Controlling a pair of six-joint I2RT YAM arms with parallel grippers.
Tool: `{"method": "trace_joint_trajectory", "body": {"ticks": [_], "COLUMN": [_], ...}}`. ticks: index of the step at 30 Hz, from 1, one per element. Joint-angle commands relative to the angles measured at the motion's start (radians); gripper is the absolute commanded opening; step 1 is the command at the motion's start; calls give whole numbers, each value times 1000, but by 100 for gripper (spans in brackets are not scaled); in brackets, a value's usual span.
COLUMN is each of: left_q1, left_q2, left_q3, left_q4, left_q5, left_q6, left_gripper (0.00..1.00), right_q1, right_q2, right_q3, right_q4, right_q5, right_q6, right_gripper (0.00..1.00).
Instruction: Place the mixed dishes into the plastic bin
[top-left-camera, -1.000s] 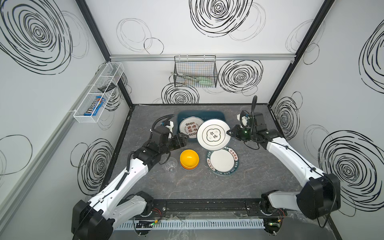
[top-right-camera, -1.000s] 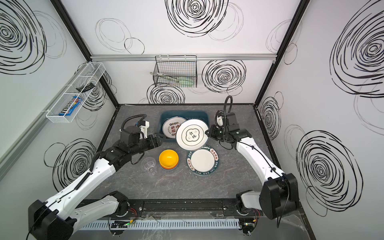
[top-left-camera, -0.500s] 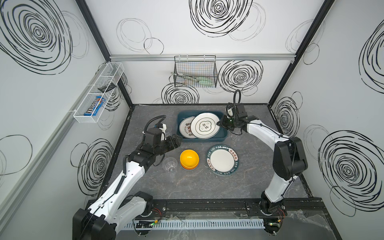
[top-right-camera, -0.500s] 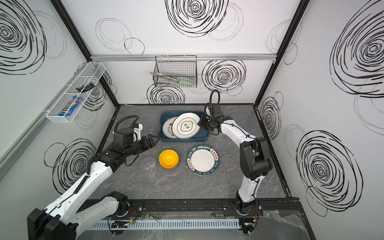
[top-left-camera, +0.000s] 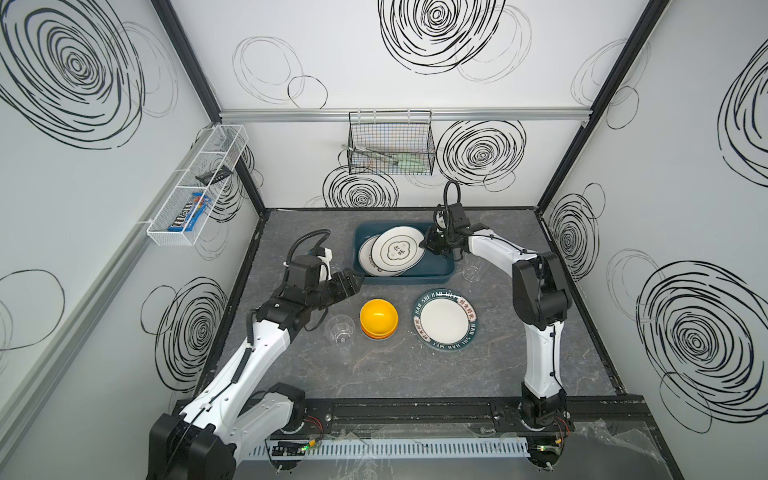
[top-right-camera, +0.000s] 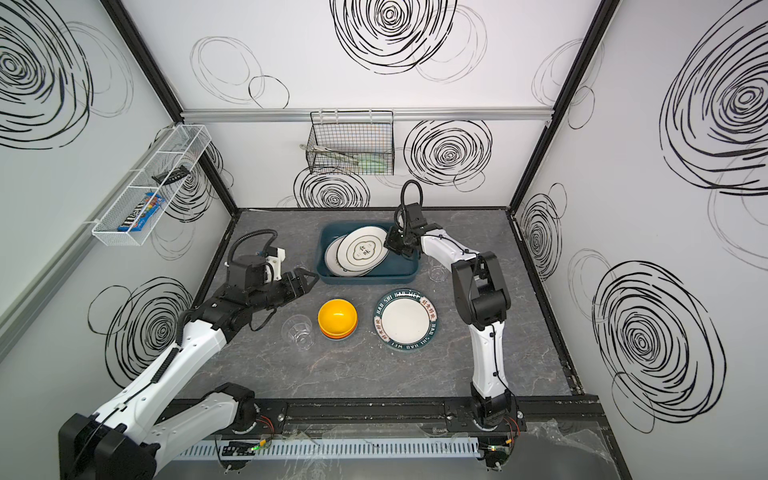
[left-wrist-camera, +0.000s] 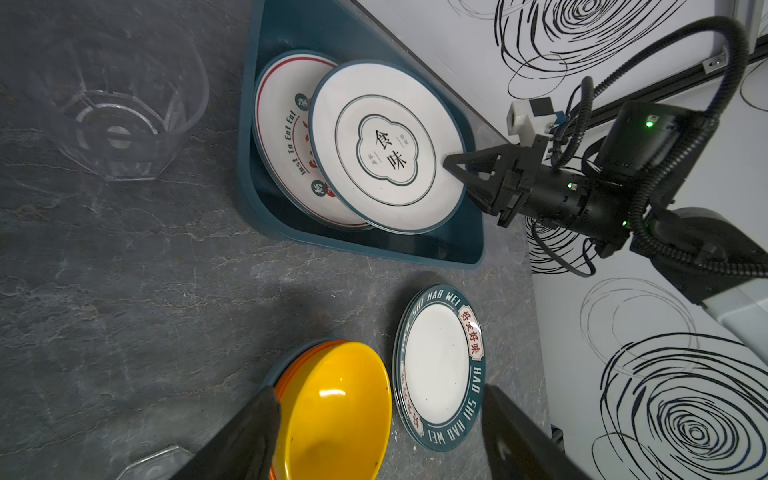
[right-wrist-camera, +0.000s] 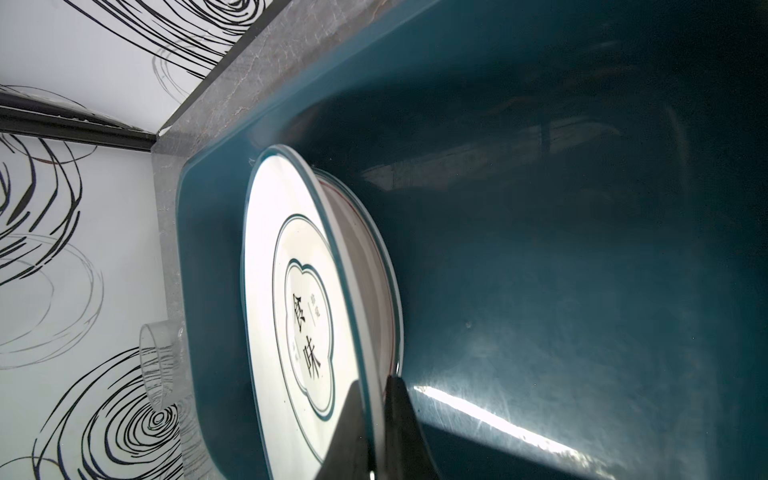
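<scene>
Plate (top-left-camera: 398, 249) with black characters is tilted inside the plastic bin (top-left-camera: 407, 279), overlapping a red-rimmed plate (left-wrist-camera: 282, 137) whose lettering only the left wrist view reads. The right hand (right-wrist-camera: 370, 395) is clenched on its rim, and the right wrist view catches that pinch up close. The left hand (top-right-camera: 309, 277) hangs released near the bin's corner. In both top views, the yellow bowl (top-left-camera: 378, 316), teal-rimmed plate (top-left-camera: 446, 321) and a clear tumbler (top-left-camera: 340, 330) sit on the surface (top-left-camera: 415, 374) outside.

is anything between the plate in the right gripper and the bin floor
Yes. A red-rimmed plate lies flat in the plastic bin, and the held plate, pinched at its rim by the right gripper, overlaps it from above. Bare floor shows only beside them.
</scene>
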Motion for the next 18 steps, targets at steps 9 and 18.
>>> {"method": "trace_joint_trajectory", "body": {"ticks": [9, 18], "left_q1": [14, 18], "left_q2": [11, 11], "left_q3": [-20, -28], "left_q4": [44, 50], "left_q5": [21, 24], "left_q6": [13, 9], "left_gripper": [80, 80], "right_q1": [27, 36], "right_q2": [82, 124], "right_q3": [147, 195], "right_q4": [-12, -31], "right_q5": [-5, -4], "right_q6": [31, 32], "right_gripper": [0, 0]}}
